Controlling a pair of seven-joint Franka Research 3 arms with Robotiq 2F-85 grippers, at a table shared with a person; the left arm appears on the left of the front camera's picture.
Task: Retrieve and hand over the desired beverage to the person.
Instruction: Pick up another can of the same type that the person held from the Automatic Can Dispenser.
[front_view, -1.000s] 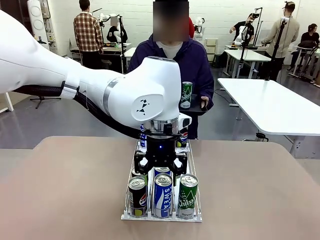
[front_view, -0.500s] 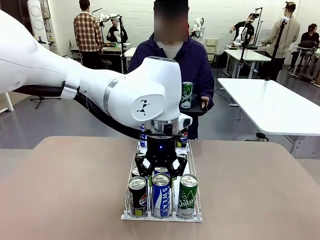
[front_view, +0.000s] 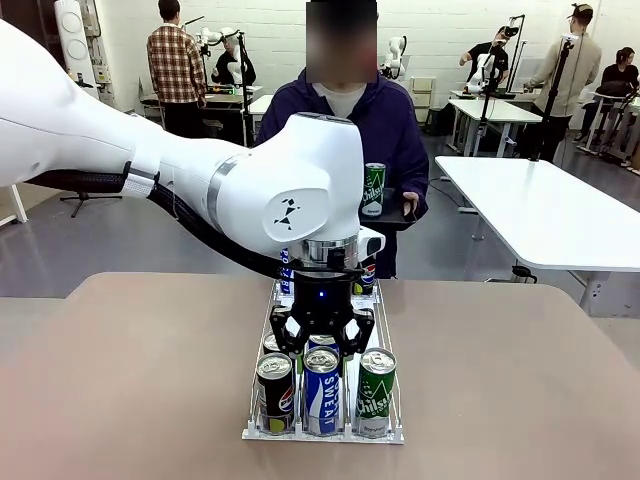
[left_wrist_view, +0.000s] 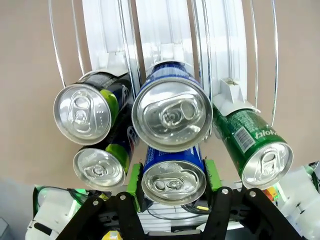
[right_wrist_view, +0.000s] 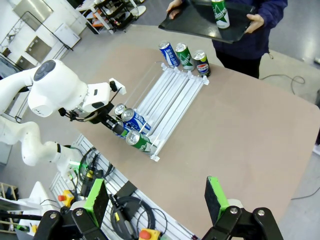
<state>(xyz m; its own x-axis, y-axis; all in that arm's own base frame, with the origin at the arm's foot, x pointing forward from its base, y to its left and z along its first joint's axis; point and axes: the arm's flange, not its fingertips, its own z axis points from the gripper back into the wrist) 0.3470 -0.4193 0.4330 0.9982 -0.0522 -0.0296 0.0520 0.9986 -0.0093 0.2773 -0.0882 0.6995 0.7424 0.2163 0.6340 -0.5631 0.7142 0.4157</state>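
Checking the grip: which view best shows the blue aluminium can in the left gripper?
Left wrist view: the blue can sits between green pads. Front view shows it too, in front of the other blue can; right wrist view shows it tiny.

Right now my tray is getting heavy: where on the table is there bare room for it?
Bare tabletop flanks the can rack: right, out to the table's edge; left too, though the left arm reaches in above it. Crowded: the rack's near end, where the left hand is shut on a blue can.
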